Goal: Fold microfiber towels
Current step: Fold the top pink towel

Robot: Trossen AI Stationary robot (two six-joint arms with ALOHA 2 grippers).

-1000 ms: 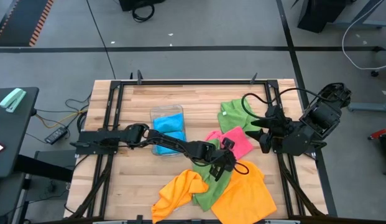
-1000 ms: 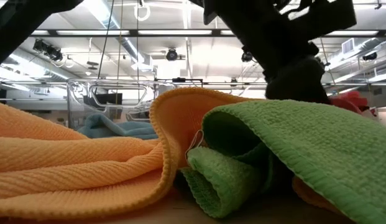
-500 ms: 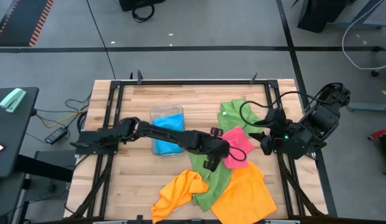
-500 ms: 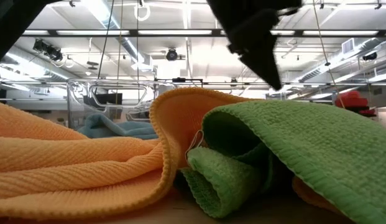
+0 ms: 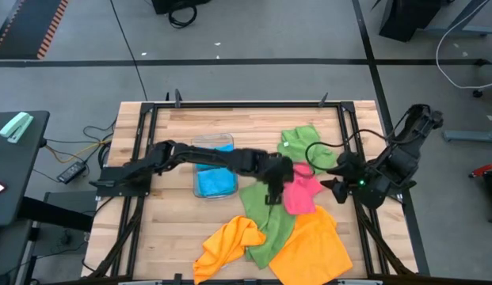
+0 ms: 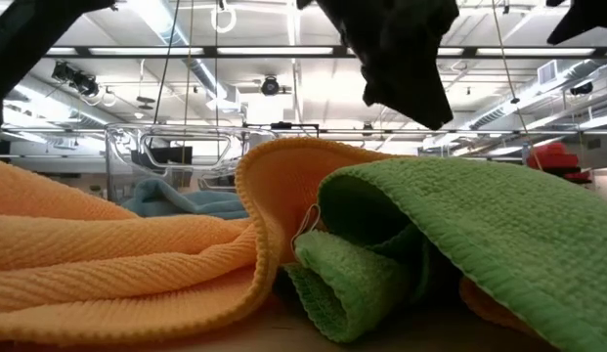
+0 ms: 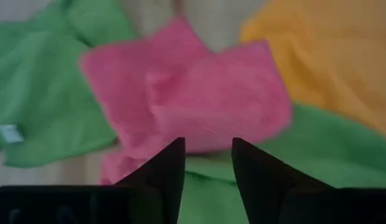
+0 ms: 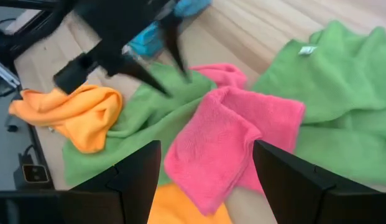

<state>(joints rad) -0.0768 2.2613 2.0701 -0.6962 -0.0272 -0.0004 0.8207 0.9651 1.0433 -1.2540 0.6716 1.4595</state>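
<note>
Pink towel [image 5: 299, 190] crumpled at table centre-right, 3 o'clock of the clear tray [image 5: 213, 164], overlapping green towels [image 5: 265, 222]. Soft, light, limp; likely to sag and cling. Best pinched at one free corner. Left gripper [image 7: 208, 163] directly above, jaws partly open, empty. Right gripper [image 8: 205, 180] at 3 o'clock, wide open, empty.

A wooden slatted table [image 5: 174, 127] framed by dark rails is seen. Directly on it, a clear plastic tray [image 5: 196, 146] holding a sky blue towel [image 5: 215, 180] is placed at nine o'clock of centre. Green towels [image 5: 297, 141], a pink towel [image 5: 301, 194] and orange towels [image 5: 313, 245] are spread from one to seven o'clock.
</note>
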